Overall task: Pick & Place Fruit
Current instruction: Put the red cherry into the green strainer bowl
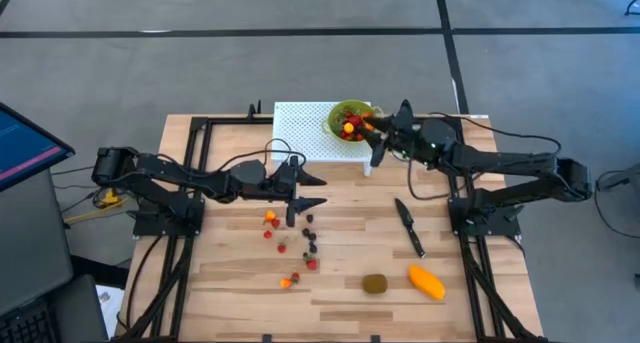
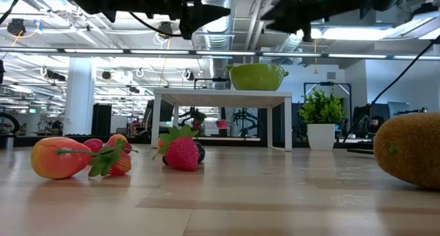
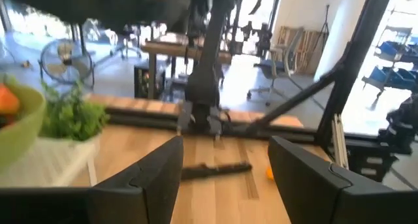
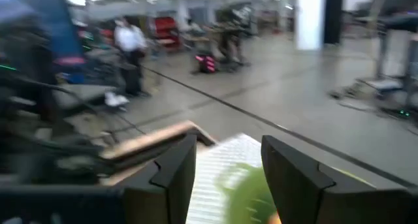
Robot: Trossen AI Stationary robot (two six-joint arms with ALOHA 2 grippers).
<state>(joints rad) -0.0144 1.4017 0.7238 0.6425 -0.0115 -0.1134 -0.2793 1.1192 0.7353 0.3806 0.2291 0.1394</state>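
1. High view: the right hand [image 1: 373,131] hovers at the right edge of the green bowl [image 1: 345,113], which sits on a small white stand [image 1: 300,133] at the far side of the bench [image 1: 230,283]. Its fingers stand apart with nothing between them (the right wrist view shows the gap over the bowl).
2. Small red and orange fruit pieces [image 1: 349,125] lie inside the bowl.
3. The left hand [image 1: 296,205] hangs above the middle of the bench, fingers apart and empty, just over the far end of the scattered berries [image 1: 290,241].
4. Those berries (red, orange and dark) lie loose on the wood, trailing from the left hand toward the near edge.
5. The kiwi [image 1: 375,283] rests near the front edge, right of the berries, with the mango [image 1: 427,282] just to its right.
6. A black knife [image 1: 409,227] lies on the wood farther back than the mango, near the base of the right arm.
7. From the low view, a strawberry [image 2: 182,153] lies in front of the stand, and a potted plant [image 2: 322,122] stands to its right.
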